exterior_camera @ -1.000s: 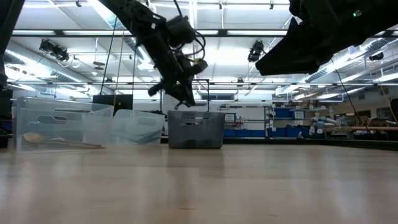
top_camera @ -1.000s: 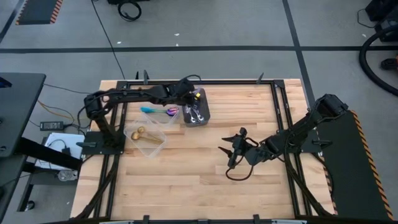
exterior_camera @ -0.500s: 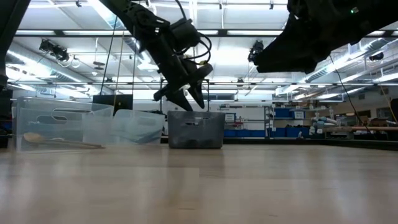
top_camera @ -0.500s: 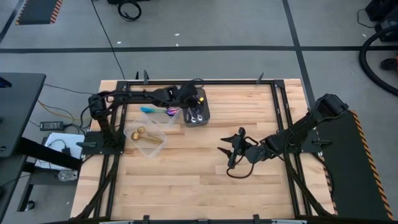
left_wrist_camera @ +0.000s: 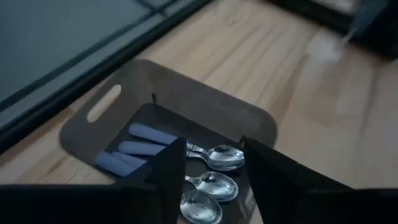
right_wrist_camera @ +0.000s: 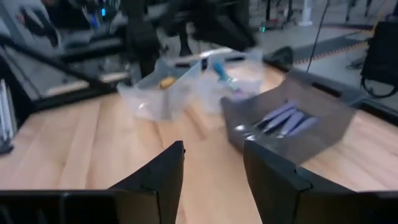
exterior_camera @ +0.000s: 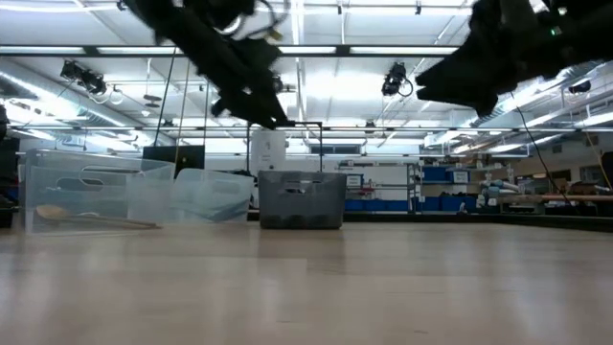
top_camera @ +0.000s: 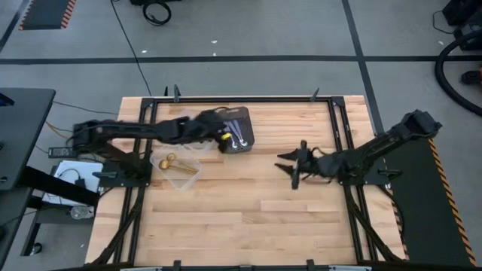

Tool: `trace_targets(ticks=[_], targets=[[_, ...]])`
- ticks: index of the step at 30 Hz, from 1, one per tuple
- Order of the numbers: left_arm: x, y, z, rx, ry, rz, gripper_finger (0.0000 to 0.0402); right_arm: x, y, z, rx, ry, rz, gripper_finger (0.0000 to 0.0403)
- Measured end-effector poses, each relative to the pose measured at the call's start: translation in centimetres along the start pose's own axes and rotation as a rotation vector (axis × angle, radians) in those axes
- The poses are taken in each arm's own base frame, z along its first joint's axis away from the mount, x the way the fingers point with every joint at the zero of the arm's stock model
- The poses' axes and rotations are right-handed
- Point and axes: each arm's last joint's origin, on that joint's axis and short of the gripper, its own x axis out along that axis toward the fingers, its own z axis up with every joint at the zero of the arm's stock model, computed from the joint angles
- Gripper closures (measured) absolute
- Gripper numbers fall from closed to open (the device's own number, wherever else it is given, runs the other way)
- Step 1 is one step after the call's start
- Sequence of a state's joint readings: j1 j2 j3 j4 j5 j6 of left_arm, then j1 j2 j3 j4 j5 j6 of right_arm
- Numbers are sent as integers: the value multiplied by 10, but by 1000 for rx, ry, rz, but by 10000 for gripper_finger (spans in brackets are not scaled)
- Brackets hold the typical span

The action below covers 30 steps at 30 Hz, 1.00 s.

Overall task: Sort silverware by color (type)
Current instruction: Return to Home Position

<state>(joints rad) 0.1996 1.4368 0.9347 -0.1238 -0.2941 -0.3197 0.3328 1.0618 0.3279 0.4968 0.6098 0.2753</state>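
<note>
Silverware was found sorted by kind: silver-bowled spoons were contained in the grey tray, gold spoons in one clear tub, and a teal-handled spoon in the second tub beside it — none was seen on the bare table. The left gripper was held raised near the tray and the right gripper over mid-table, both with fingers parted and empty — only the parking of the arms was judged to remain.

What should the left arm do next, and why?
Probably draw the left tool back toward its base: it is open and empty near the tray, where the silver spoons already lie, and the gold spoons sit in their tub.
</note>
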Motion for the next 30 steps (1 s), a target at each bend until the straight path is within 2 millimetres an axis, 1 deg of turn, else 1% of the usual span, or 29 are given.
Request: trace_targets(ticks=[3, 6, 7, 9, 12, 15, 16, 17, 19, 22, 24, 30], targets=[[-23, 5, -10, -2, -87, -79, 247, -9, -21, 0, 39, -70, 21, 236], [-47, 4, -22, 35, -189, -159, 262, -17, -38, 1, 64, -118, 4, 242], [-53, 5, -29, 53, -203, -174, 266, -19, -43, 2, 75, -138, -10, 244], [-67, 4, -35, 82, -285, -223, 274, -25, -52, 5, 93, -183, -26, 247], [-83, 8, -53, 114, -371, -281, 286, -33, -64, 5, 137, -239, -47, 250], [-94, 16, -77, 136, -428, -365, 296, -40, -73, 6, 204, -308, -59, 253], [-95, 19, -86, 134, -436, -385, 299, -43, -76, 2, 209, -312, -69, 255], [-100, 21, -89, 107, -474, -414, 301, -44, -78, 0, 223, -322, -77, 256], [-103, 29, -107, 93, -467, -437, 306, -48, -82, -2, 240, -353, -96, 259], [-110, 38, -123, 78, -489, -466, 314, -53, -86, -8, 237, -383, -108, 261], [-116, 42, -128, 58, -521, -488, 320, -56, -88, -8, 229, -386, -108, 261], [-124, 53, -147, 1, -555, -535, 341, -64, -92, -10, 221, -384, -120, 261]])
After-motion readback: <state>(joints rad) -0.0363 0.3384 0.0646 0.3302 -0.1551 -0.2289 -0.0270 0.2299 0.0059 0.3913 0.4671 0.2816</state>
